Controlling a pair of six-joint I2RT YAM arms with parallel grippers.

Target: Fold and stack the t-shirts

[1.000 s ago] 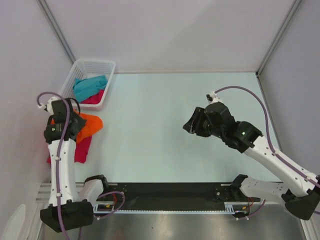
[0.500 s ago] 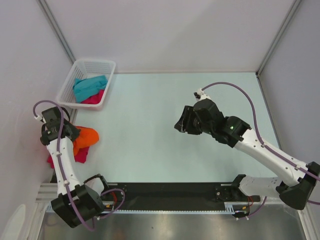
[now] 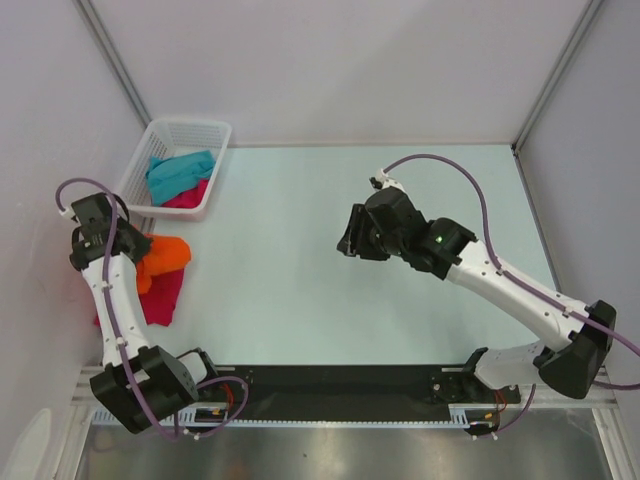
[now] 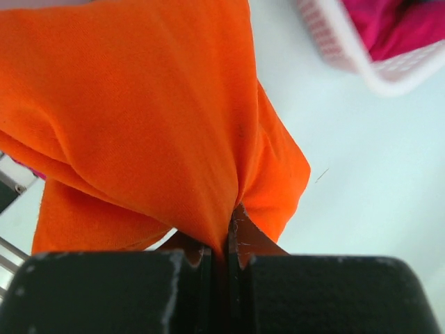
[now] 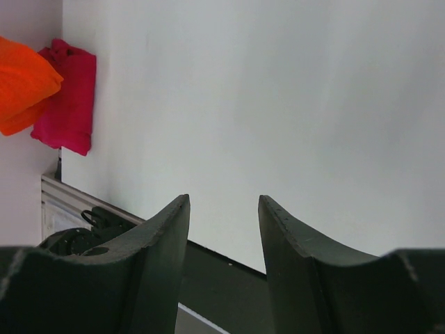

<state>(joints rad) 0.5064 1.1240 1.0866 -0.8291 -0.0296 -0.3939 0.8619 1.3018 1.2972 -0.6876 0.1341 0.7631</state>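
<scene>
At the left edge of the table [image 3: 300, 230], left gripper [image 4: 226, 240] clamped on the orange t-shirt [image 4: 139, 104]; right gripper [image 5: 222, 205] mid-table, jaws apart, empty.

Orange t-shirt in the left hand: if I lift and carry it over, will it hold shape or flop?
Likely floppy: the orange t-shirt gathers into deep folds where the left hand pinches it. Probably light, since a thin pinch of cloth seems enough to carry it. Loose ends may drag the pink t-shirt right by it.
</scene>
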